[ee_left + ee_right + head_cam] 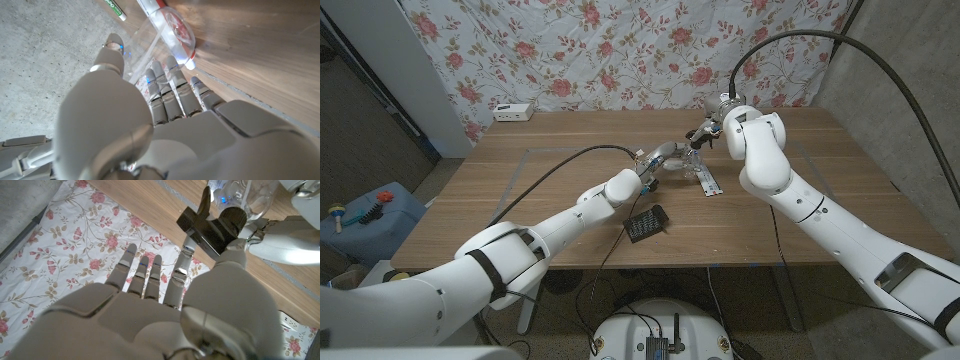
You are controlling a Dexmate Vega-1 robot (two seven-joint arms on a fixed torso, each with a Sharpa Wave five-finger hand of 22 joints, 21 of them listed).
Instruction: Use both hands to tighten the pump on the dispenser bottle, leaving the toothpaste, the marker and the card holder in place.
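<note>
1. Here, my left hand point(150, 115) wraps its fingers point(167, 95) around the clear dispenser bottle point(145, 42).
2. My right hand point(165, 305) pinches the black pump point(207, 227) atop that bottle, other fingers point(145, 272) spread.
3. Just beyond the left fingertips lies the toothpaste point(172, 25); past it, the marker point(115, 9).
4. Nearer me, the card holder point(646, 224) sits apart.

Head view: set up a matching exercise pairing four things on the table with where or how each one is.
1 dispenser bottle
2 pump
3 card holder
4 toothpaste

A white, lying beside the bottle
B gripped by the left hand
C black, nearest the table's front edge
D pinched by the right hand

Pairs: 1-B, 2-D, 3-C, 4-A
</note>
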